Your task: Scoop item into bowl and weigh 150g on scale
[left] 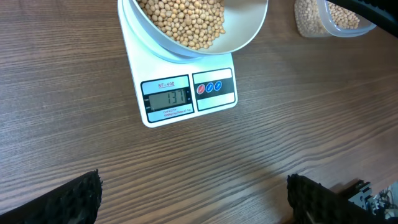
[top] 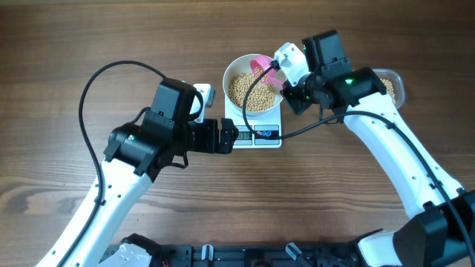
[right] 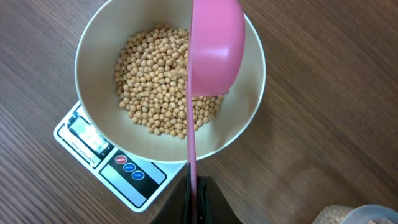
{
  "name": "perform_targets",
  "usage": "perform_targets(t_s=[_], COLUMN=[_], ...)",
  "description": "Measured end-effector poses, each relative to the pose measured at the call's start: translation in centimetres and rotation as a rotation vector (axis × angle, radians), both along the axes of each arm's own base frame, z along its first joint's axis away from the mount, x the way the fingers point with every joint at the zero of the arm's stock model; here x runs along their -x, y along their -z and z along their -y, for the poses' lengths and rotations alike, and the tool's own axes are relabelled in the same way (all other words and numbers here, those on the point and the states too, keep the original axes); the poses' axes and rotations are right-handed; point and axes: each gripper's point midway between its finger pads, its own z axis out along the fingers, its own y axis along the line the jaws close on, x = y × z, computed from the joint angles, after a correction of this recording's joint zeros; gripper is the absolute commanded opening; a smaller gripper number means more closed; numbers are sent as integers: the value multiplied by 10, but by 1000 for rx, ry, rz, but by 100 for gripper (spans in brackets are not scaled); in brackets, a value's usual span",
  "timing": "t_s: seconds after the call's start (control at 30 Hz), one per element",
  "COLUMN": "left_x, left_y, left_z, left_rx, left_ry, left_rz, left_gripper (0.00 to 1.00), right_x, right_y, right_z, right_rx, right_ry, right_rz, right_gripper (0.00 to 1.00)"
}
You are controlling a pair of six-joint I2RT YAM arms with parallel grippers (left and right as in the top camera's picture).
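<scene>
Over the bowl [right: 93,68], right claw [right: 194,193] clamps the pink scoop [right: 214,43] by its handle.
Loose beans [right: 149,87] likely roll readily; left claw [left: 193,199] gapes empty.

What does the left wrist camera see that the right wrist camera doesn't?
Only the left wrist view shows the screen of the scale clearly, reading 137, plus the left gripper, wide open. Only the right wrist view shows the pink scoop, pinched by the shut right gripper and held over the bowl. Both show the white bowl holding beans, sitting on the scale.
</scene>
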Motion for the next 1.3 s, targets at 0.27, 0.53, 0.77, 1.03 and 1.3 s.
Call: perform_targets(t_s=[0.27, 0.53, 0.77, 1.03, 1.3], left_x=[0, 0, 0, 0, 0], left_y=[0, 0, 0, 0, 0], left_z=[0, 0, 0, 0, 0], left_rx=[0, 0, 0, 0, 0], left_ry=[0, 0, 0, 0, 0], left_rz=[0, 0, 0, 0, 0], left_gripper=[100, 100, 100, 100, 100], right_x=[0, 7, 8, 8, 4], right_y=[0, 0, 0, 0, -2], right_z=[0, -14, -16, -16, -17], right_rx=[5, 19, 20, 20, 24], right_ry=[-9, -58, -63, -63, -73], right_rz=[3, 12, 12, 12, 33], right_gripper=[4, 4, 4, 4, 4])
